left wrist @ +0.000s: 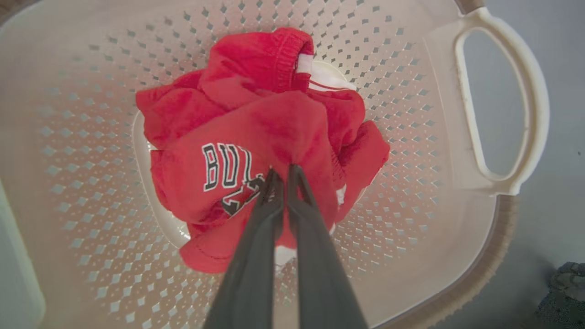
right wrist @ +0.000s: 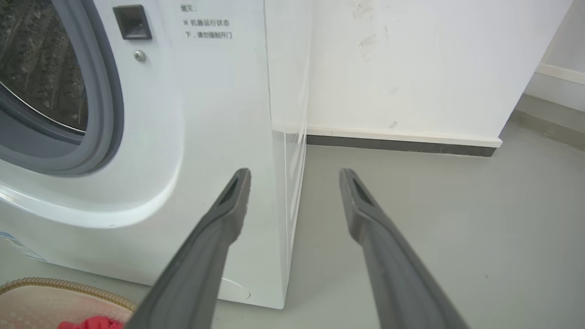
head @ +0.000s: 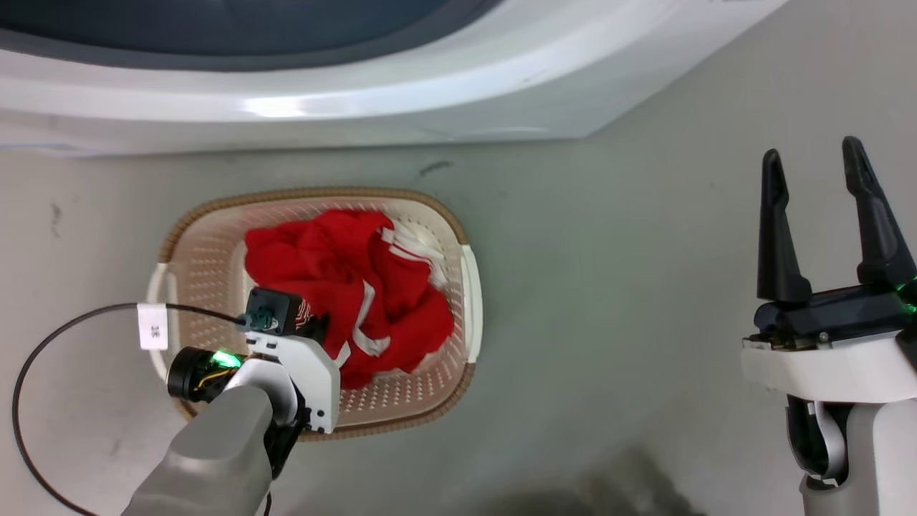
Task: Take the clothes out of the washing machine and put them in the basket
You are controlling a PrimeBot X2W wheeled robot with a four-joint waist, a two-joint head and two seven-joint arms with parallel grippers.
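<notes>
1 left gripper (left wrist: pixel 282 172) pointing down into basket (left wrist: pixel 411 68), clamped on clothes (left wrist: pixel 274 123) | 2 right gripper (head: pixel 813 154) aside, spread apart

Left arm (head: pixel 215 451) angled forward and down, left jaws pinched nearly together, right arm (head: pixel 863 437) level, right jaws spread wide.

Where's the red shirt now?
In the head view, the bright red jersey clothes lie bunched in the cream perforated plastic basket, left of centre, below the white washing machine.
</notes>
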